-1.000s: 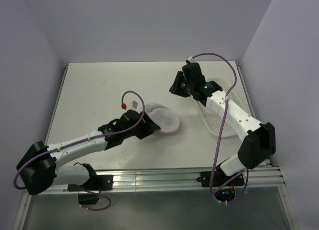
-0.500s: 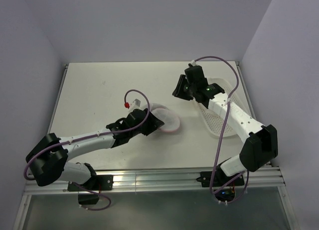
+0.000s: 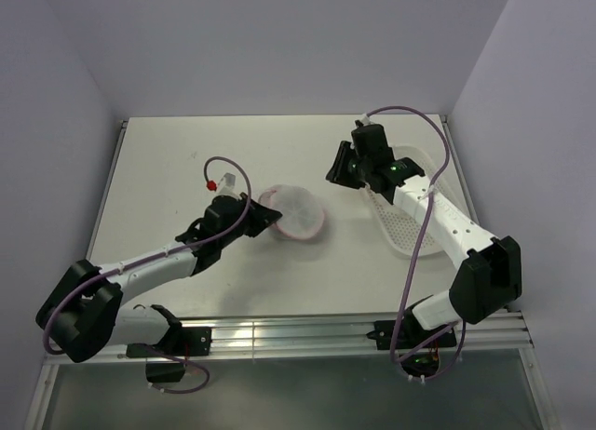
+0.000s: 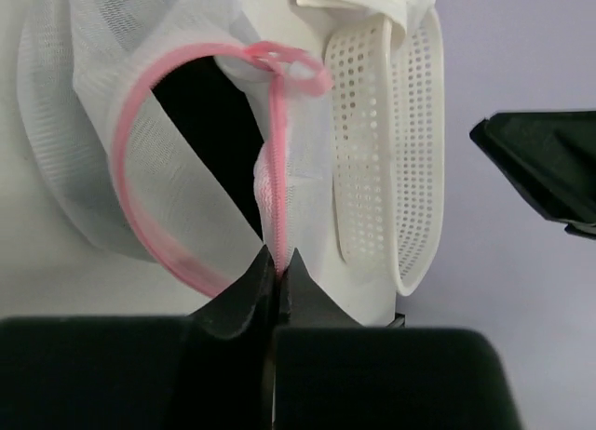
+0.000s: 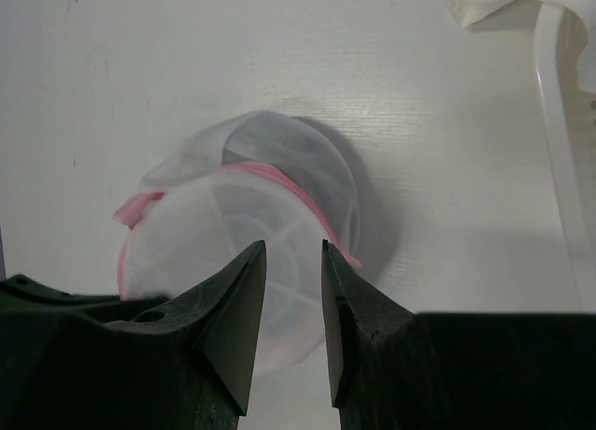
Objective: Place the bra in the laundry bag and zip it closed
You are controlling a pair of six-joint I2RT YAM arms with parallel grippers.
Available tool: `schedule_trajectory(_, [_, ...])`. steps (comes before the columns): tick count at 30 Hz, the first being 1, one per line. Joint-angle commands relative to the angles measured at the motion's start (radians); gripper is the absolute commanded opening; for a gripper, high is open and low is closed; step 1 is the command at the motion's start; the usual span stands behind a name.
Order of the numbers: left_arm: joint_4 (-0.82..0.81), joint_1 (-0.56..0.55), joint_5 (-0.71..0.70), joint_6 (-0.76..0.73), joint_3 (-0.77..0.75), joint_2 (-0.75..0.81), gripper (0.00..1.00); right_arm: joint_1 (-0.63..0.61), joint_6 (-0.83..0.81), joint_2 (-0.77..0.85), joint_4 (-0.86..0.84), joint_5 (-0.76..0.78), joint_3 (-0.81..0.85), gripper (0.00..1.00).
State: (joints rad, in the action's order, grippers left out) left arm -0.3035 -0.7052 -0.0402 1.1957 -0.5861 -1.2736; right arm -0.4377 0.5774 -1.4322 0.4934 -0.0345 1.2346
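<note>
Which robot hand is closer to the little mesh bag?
Left. The left gripper pinches the pink zipper trim of the laundry bag, touching it. The right gripper hangs apart from the bag, off toward the white basket, open and holding nothing.

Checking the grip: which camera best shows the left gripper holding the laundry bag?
Left wrist view: the left gripper is shut on the pink trim of the laundry bag. Top view shows it small; right wrist shows the bag and only the gripper's tip.

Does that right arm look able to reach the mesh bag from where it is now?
Probably yes: the right gripper faces the laundry bag, jaws apart, nothing between them; the left gripper pinches only its edge.
</note>
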Motion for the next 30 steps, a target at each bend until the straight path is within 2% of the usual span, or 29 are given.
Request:
schedule_trajectory(1, [-0.224, 0.085, 0.213, -0.105, 0.052, 0.017, 0.00, 0.019, -0.054, 0.056, -0.052, -0.042, -0.007, 0.38])
schedule_trajectory(3, [-0.317, 0.130, 0.305, -0.128, 0.057, -0.010, 0.00, 0.024, -0.066, 0.062, -0.058, -0.051, -0.012, 0.38])
schedule_trajectory(4, [-0.374, 0.142, 0.412, -0.139, 0.060, -0.026, 0.00, 0.028, -0.077, 0.064, -0.065, -0.059, -0.015, 0.38])
schedule_trajectory(7, [-0.536, 0.173, 0.592, -0.139, 0.045, -0.104, 0.00, 0.036, -0.102, 0.062, -0.078, -0.090, -0.015, 0.38])
schedule_trajectory(9, [-0.647, 0.185, 0.661, -0.113, 0.051, -0.161, 0.00, 0.042, -0.119, 0.061, -0.087, -0.114, -0.020, 0.38])
schedule_trajectory(10, [-0.755, 0.188, 0.716, -0.075, 0.055, -0.179, 0.00, 0.050, -0.125, 0.059, -0.101, -0.126, -0.023, 0.38])
schedule_trajectory(15, [-1.063, 0.222, 0.847, 0.048, 0.081, -0.299, 0.00, 0.079, -0.134, 0.062, -0.133, -0.185, -0.046, 0.39])
schedule_trajectory(16, [-1.176, 0.230, 0.865, 0.106, 0.086, -0.319, 0.00, 0.083, -0.140, 0.067, -0.138, -0.186, -0.049, 0.39])
schedule_trajectory(20, [-1.396, 0.279, 0.959, 0.258, 0.086, -0.435, 0.00, 0.122, -0.148, 0.095, -0.156, -0.214, -0.086, 0.40])
schedule_trajectory(25, [-1.451, 0.285, 0.993, 0.298, 0.085, -0.474, 0.00, 0.132, -0.146, 0.145, -0.176, -0.242, -0.148, 0.42])
schedule_trajectory(30, [-1.401, 0.291, 1.023, 0.271, 0.081, -0.448, 0.00, 0.162, -0.125, 0.210, -0.237, -0.329, -0.270, 0.47])
